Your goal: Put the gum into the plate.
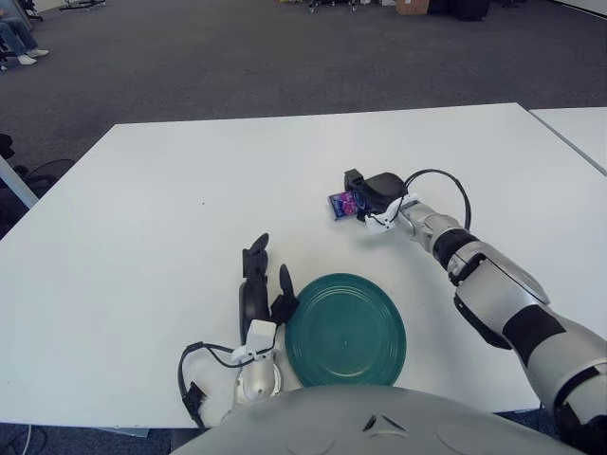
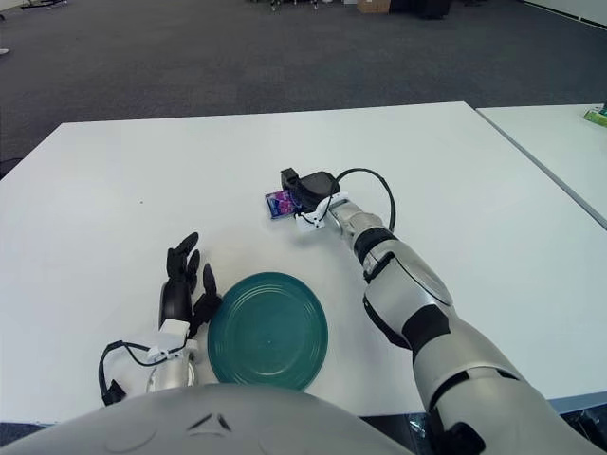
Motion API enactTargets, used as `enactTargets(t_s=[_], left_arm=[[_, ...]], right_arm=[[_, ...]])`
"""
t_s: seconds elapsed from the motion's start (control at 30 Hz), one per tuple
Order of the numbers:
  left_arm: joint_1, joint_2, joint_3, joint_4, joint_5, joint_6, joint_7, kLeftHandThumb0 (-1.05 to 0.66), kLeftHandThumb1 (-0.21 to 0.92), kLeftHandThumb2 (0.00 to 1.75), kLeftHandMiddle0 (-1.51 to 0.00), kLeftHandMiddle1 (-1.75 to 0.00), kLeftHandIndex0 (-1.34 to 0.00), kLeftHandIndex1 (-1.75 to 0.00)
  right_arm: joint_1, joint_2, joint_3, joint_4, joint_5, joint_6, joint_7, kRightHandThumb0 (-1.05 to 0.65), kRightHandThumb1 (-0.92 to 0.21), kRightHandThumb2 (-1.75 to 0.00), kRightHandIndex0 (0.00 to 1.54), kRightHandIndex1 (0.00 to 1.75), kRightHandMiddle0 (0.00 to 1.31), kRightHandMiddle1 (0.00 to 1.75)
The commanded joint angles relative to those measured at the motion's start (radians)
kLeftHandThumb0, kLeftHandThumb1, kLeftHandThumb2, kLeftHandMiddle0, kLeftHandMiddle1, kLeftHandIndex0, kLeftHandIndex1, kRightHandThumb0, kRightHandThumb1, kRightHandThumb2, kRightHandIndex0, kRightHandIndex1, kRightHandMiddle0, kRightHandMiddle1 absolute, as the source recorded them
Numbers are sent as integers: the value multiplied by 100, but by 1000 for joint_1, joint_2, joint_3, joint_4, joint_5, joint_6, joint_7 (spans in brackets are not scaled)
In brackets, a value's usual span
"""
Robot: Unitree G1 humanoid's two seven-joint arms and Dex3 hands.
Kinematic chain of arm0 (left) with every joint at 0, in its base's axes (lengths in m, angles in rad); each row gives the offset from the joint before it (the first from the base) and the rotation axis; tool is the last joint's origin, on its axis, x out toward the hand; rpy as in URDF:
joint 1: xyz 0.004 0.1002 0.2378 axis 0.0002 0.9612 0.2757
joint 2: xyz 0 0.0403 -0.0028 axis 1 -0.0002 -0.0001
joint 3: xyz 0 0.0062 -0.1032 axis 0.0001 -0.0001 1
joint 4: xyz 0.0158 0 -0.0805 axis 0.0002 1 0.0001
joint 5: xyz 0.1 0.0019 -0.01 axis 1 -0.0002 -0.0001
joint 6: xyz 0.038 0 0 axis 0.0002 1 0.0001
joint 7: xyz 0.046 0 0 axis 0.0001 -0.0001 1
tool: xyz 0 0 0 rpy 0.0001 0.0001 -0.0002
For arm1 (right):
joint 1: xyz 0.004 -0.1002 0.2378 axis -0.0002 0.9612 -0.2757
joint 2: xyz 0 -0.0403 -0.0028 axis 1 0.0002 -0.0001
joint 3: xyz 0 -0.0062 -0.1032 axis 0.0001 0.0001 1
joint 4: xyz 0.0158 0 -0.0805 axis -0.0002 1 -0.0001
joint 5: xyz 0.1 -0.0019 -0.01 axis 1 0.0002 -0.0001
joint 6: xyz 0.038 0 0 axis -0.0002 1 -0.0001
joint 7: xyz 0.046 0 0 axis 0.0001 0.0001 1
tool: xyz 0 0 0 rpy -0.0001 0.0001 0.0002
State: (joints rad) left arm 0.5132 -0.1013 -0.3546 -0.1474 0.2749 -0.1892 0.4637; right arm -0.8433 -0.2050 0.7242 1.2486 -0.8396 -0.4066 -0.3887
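A small purple and blue gum pack (image 1: 342, 203) is held just above the white table (image 1: 171, 190), past the plate. My right hand (image 1: 364, 193) is shut on the gum pack, its black fingers wrapped around the pack's right side. The dark green round plate (image 1: 346, 329) sits near the table's front edge, toward me from the gum and slightly left. My left hand (image 1: 258, 284) shows just left of the plate, fingers spread and holding nothing.
A second white table (image 1: 579, 128) stands at the right, separated by a narrow gap. Grey carpet floor lies beyond the far edge. A black cable (image 1: 194, 374) loops by my left wrist at the front edge.
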Motion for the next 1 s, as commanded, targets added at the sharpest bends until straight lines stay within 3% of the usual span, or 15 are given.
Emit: enactTargets(t_s=[0.0,0.2,0.3,0.5,0.63,0.97], left_arm=[[-20,-44,-10,2,-2,-3,-6,-78,92,85,-44,-2,0,-77],[-15,-38,-11,-7,-8,2,-21,-79,92,86,-45,-2,0,-77],[-9,-38,-9,-13,-11,5,-28,-80,92,86,-45,-2,0,-77],[2,-34,-7,-20,-17,2,-37,-79,92,85,-44,-1,0,-76],[9,-36,-2,-19,-30,1,-40,-79,92,85,-44,-1,0,-74],[-23,-38,44,34,-52,-44,-18,-80,92,87,-45,-1,0,-76]], right_arm=[[-51,-28,-37,-37,29,-22,-9,-43,-50,-109,106,175,48,175],[-42,-97,-81,-145,29,-78,-49,-43,-49,-109,107,175,48,175],[-4,-166,-122,-299,49,-130,-8,-43,-48,-110,107,175,49,175],[105,-234,-167,-585,58,-120,73,-44,-46,-113,106,175,50,175],[263,-305,-205,-924,84,-97,197,-44,-46,-113,106,175,50,175],[426,-349,-242,-1208,118,-118,320,-44,-47,-112,108,175,50,175]])
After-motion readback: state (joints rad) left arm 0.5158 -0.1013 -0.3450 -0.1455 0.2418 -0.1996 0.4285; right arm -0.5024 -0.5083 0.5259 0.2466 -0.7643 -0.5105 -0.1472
